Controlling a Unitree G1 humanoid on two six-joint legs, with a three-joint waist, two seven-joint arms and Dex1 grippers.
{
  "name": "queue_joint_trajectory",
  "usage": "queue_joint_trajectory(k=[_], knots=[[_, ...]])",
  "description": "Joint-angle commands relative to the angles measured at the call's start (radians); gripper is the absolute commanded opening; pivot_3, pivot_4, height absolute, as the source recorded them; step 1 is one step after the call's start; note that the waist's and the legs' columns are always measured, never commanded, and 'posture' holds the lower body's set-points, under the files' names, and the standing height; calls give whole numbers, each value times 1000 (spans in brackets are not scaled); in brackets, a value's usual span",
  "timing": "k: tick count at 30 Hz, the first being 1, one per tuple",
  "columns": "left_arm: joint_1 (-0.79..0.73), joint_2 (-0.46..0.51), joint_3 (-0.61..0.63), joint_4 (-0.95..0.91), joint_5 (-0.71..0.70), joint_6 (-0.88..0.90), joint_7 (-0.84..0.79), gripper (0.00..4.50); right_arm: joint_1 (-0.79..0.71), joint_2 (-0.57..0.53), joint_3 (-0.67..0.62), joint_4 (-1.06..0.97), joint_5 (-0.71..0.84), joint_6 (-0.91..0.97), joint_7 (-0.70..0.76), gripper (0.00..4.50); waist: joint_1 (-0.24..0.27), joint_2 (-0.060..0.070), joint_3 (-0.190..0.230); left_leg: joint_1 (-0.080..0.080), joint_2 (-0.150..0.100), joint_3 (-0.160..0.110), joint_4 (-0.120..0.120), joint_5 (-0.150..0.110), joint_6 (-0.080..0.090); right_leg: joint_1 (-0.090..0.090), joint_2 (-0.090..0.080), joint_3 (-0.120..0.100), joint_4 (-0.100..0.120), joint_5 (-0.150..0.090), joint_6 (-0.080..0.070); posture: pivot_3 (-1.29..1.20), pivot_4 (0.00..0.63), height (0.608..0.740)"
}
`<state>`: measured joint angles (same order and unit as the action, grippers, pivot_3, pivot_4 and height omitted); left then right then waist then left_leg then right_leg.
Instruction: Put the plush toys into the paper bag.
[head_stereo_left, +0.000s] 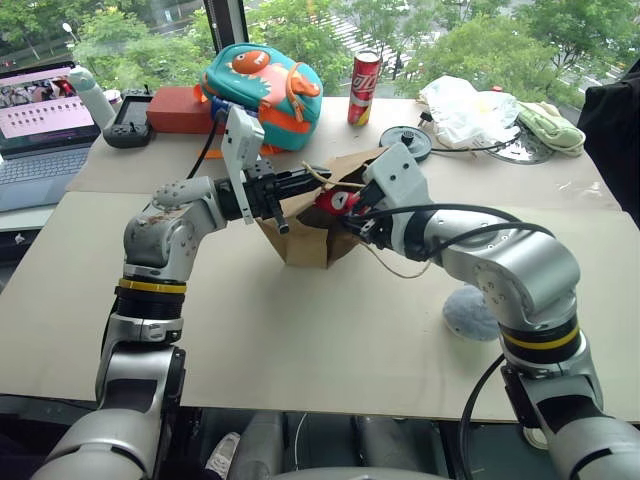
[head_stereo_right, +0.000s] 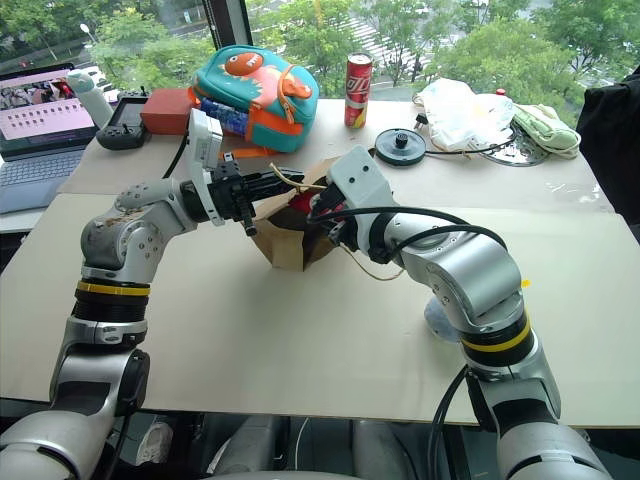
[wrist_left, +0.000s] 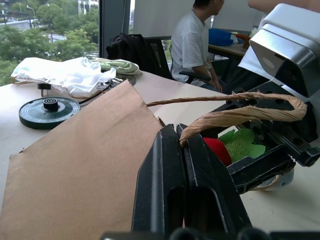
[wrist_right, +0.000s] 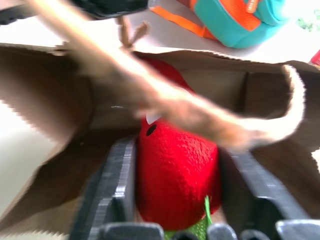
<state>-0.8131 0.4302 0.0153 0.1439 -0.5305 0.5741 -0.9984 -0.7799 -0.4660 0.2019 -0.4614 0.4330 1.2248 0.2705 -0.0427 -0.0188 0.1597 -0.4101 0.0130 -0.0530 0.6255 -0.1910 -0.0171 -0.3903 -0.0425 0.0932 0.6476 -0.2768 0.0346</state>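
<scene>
The brown paper bag stands mid-table with its mouth tipped toward my right arm. My left gripper is shut on the bag's cord handle and holds that side up. The red plush toy, with green bits at its base, sits in the bag's mouth. My right gripper is open, its fingers either side of the toy, with a gap showing on one side. The round grey-blue plush toy lies on the table beneath my right forearm.
Behind the bag along the far edge are a teal backpack, a red can, a black disc and a white plastic bag. A laptop sits at the far left. A person sits beyond the table.
</scene>
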Motion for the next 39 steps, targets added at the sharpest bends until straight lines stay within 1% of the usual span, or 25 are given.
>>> queue_joint_trajectory(k=[1, 2, 3, 7, 9, 13, 15, 18, 20, 23, 26, 31, 35, 37, 38, 39], knots=[[-18, 3, 6, -21, -3, -16, -8, 0, -32, 9, -30, -18, -28, -40, -3, 4007, -2, 0, 0, 0, 0, 0, 0, 0, 0, 0, 0, 0, 0, 0, 0, 0, 150, 739], [-17, 3, 6, -23, -3, -16, -8, 0, -34, 16, -35, -14, -34, -42, -9, 4333, -2, 0, 0, 0, 0, 0, 0, 0, 0, 0, 0, 0, 0, 0, 0, 0, 150, 739], [-16, 3, 6, -24, -3, -16, -8, 0, -36, 20, -40, -11, -39, -42, -10, 4452, -2, 0, 0, 0, 0, 0, 0, 0, 0, 0, 0, 0, 0, 0, 0, 0, 150, 739], [-12, 2, 7, -32, -6, -14, -6, 0, -23, 5, -87, -35, -41, -22, -3, 4452, -2, 0, 0, 1, 0, 0, 0, 0, 0, 0, 0, 0, 0, 0, 0, 0, 150, 739], [-12, 3, 8, -32, -6, -14, -6, 0, 12, -39, -147, -85, -14, 3, 24, 4452, 0, 0, 0, 0, 0, 0, 0, 0, 0, 0, 0, 0, 0, 0, 0, 0, 150, 739], [-12, 4, 10, -33, -6, -16, -6, 0, 183, -228, -278, -223, 44, 74, 128, 4452, 19, 0, 0, -3, -1, -2, 0, 0, 0, 1, -1, -3, 0, 0, 0, 0, 150, 739], [-9, 6, 10, -35, -7, -15, -7, 0, 292, -291, -383, -261, 61, 110, 159, 4452, 22, 0, 0, -4, -1, -2, 1, -1, 1, 1, -1, -3, 0, 0, 0, 0, 150, 739], [-4, 8, 11, -39, -8, -14, -8, 0, 438, -356, -482, -306, 70, 150, 190, 4452, 25, 0, 0, -4, -1, -2, 0, -1, 1, 0, -1, -3, 0, 0, 0, 0, 150, 739], [-2, 8, 11, -40, -10, -10, -7, 0, 504, -352, -537, -329, 78, 193, 187, 4452, 23, 0, 0, -4, -1, -1, 1, -1, 1, 0, -1, -2, -2, 0, 0, 0, 150, 739], [-1, 7, 11, -42, -10, -10, -6, 0, 590, -367, -552, -362, 69, 223, 182, 4452, 15, 0, 0, 0, 0, 0, 1, -1, 1, 1, 0, -1, -1, 0, 0, 0, 150, 739], [-1, 6, 10, -39, -9, -10, -6, 0, 635, -343, -566, -385, 70, 269, 172, 4452, 9, 0, 0, 3, 0, 1, 1, 0, 0, 3, 1, 0, 0, -3, 5, 0, 150, 739], [-6, 5, 9, -33, -8, -12, -8, 0, 716, -298, -532, -388, 40, 275, 132, 4452, 5, 0, 0, 2, 0, 1, 1, 0, 0, 3, 1, 0, -1, -3, 6, 0, 150, 739], [-14, 2, 5, -22, -4, -17, -12, 0, 724, -269, -498, -359, 14, 241, 99, 4452, 4, 0, 0, 2, 0, 1, 1, 0, 0, 3, 0, 1, -1, -1, 1, 0, 150, 739], [-19, 1, 4, -16, -2, -20, -14, 0, 722, -254, -501, -351, 2, 221, 88, 3942, 4, 0, 0, 2, 0, 1, 1, 0, 0, 3, 0, 1, -1, -1, 2, 0, 150, 739], [-21, 1, 4, -15, -2, -20, -15, 0, 719, -249, -504, -352, 0, 212, 87, 3780, 4, 0, 0, 2, 0, 1, 1, 0, 0, 3, 0, 1, -1, -2, 3, 0, 150, 739], [-22, 0, 5, -13, -3, -20, -16, 0, 716, -243, -508, -353, 0, 208, 86, 3398, 4, 0, 0, 2, 0, 1, 1, 0, 0, 3, 0, 1, -1, -2, 3, 0, 150, 739]])
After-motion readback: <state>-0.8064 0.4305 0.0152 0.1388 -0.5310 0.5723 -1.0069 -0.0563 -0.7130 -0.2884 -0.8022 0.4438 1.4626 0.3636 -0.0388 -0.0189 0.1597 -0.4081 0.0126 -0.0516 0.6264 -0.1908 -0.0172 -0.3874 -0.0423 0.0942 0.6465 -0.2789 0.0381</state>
